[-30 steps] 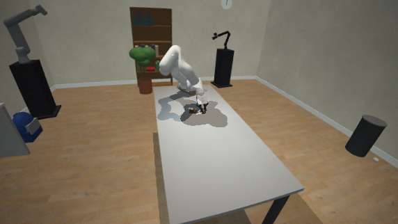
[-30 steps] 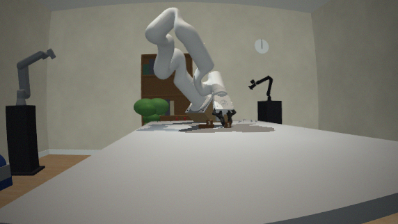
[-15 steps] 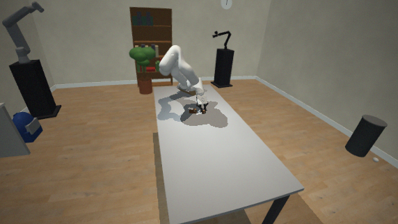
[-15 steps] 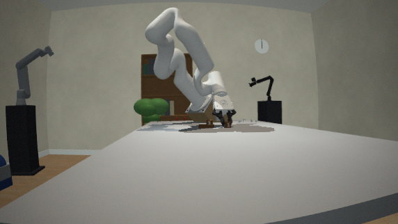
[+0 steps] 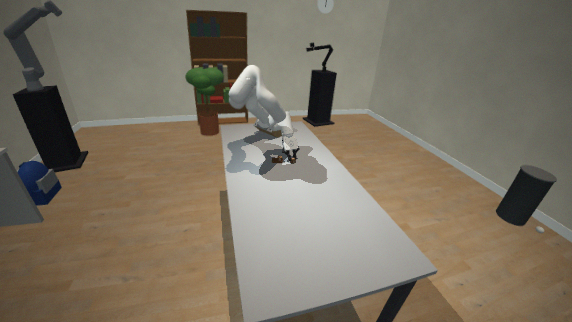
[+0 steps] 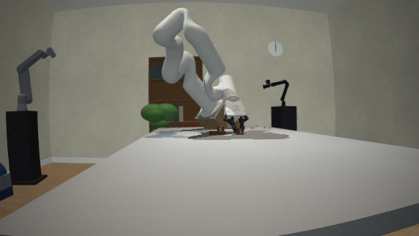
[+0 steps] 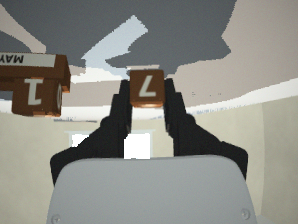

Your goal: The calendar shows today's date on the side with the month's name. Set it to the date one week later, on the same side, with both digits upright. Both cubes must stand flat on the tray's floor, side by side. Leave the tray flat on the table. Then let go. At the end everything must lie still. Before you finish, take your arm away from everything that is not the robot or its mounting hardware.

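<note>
In the wrist view my gripper (image 7: 147,90) is shut on a brown cube (image 7: 147,87) whose facing side shows a white 7. To its left the brown tray holds the other cube (image 7: 36,95), which shows a 1, and a white strip with the month's name (image 7: 27,60). The held cube is apart from the tray, to its right. In the exterior view the gripper (image 6: 237,129) is low at the table by the tray (image 6: 220,132). In the top view the gripper (image 5: 291,157) and tray (image 5: 275,159) are small at the table's far end.
The arm's base (image 5: 270,127) stands just behind the tray at the table's far end. A bookshelf (image 5: 217,65) and a potted plant (image 5: 206,95) stand beyond the table. Other arms on black pedestals (image 5: 320,95) stand off the table.
</note>
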Controlling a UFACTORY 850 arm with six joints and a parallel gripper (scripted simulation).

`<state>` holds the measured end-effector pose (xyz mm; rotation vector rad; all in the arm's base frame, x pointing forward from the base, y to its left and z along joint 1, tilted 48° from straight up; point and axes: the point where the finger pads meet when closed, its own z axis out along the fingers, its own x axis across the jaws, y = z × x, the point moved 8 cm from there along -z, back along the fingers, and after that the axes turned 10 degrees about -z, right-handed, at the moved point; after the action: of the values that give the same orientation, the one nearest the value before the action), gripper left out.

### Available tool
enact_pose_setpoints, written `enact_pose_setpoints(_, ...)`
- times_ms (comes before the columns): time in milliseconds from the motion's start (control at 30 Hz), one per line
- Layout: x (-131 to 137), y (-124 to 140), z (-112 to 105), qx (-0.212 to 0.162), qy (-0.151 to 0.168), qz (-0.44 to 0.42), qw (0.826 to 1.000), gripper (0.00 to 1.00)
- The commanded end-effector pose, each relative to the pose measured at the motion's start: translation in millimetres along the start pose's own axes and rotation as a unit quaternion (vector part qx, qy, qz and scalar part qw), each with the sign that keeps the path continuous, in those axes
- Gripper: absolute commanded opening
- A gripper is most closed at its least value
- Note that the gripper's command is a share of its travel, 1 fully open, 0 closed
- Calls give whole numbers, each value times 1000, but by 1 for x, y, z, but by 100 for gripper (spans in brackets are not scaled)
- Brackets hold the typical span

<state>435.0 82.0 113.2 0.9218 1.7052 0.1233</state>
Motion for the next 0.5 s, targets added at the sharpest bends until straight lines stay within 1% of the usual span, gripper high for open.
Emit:
enact_pose_setpoints(0, 0, 0, 0, 0, 0, 0, 1000, 27)
enact_pose_setpoints(233, -1, 4, -5, 0, 0, 0, 1000, 27)
enact_pose_setpoints(467, -3, 18, -26, 0, 0, 0, 1000, 27)
